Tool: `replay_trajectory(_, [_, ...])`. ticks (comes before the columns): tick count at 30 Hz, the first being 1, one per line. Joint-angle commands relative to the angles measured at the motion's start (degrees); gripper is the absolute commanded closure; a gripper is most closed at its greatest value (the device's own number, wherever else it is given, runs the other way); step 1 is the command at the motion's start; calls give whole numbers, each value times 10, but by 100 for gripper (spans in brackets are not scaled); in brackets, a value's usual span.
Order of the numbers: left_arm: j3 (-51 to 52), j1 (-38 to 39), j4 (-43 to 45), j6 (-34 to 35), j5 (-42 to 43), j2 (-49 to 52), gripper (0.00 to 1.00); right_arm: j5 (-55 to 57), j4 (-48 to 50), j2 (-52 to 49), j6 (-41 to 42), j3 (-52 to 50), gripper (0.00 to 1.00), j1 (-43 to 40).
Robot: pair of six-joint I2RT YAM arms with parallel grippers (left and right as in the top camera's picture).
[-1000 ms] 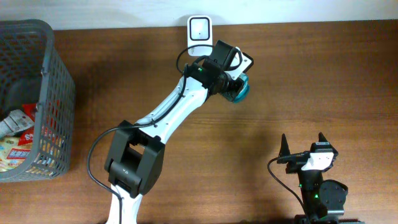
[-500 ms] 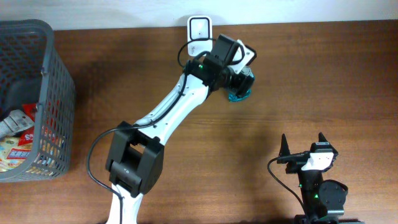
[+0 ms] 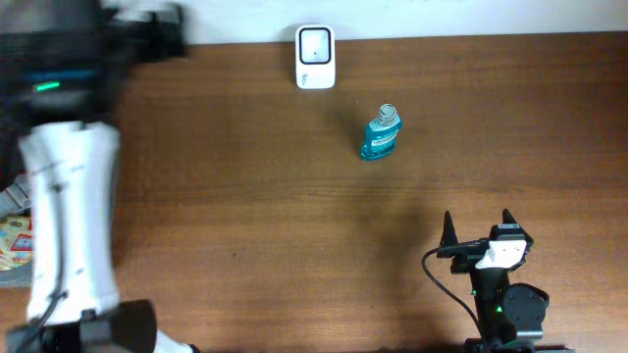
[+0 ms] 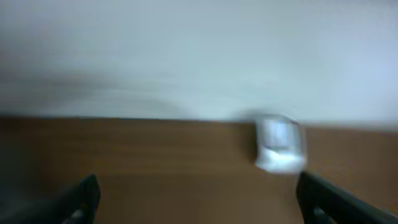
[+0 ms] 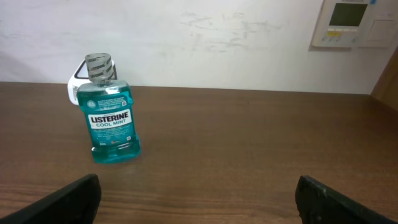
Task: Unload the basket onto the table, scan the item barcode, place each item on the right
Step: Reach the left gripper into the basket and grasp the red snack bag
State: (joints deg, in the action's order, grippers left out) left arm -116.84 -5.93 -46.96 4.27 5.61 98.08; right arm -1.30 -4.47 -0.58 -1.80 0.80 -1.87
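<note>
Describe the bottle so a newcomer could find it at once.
On the wooden table, find the white scanner at the far edge. The bottle stands upright just right of it, nearer the table's middle. It alone is teal, with a Listerine label.

Bottle [image 3: 381, 134] upright, open tabletop [image 3: 294, 196] all round it, scanner [image 3: 315, 57] near at back edge

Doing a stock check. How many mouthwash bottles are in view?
1. The mouthwash bottle stands upright on the table, near the white scanner at the far edge. The left arm covers the table's left side, so more may be hidden there.
</note>
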Motion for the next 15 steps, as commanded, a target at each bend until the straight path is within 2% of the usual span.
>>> replay_trajectory(1, [-6,-126,-15,28,-70,-22,1,5,-1,4,-3,-5,1,3])
replay_trajectory(4, [-6,-225,-61,28,-155,-15,1,5,-1,4,-3,-5,1,3])
replay_trajectory(9, [-5,-299,-112,22,-154,17,0,5,-1,4,-3,-5,1,3])
replay_trajectory(11, [-5,-308,-133,-22,-122,43,0,5,-1,4,-3,-5,2,3])
replay_trajectory(13, [-5,-308,-150,-94,-84,72,1,5,-1,4,-3,-5,2,3])
replay_trajectory(15, [-5,-308,-173,-130,-82,107,0,5,-1,4,-3,-5,1,3])
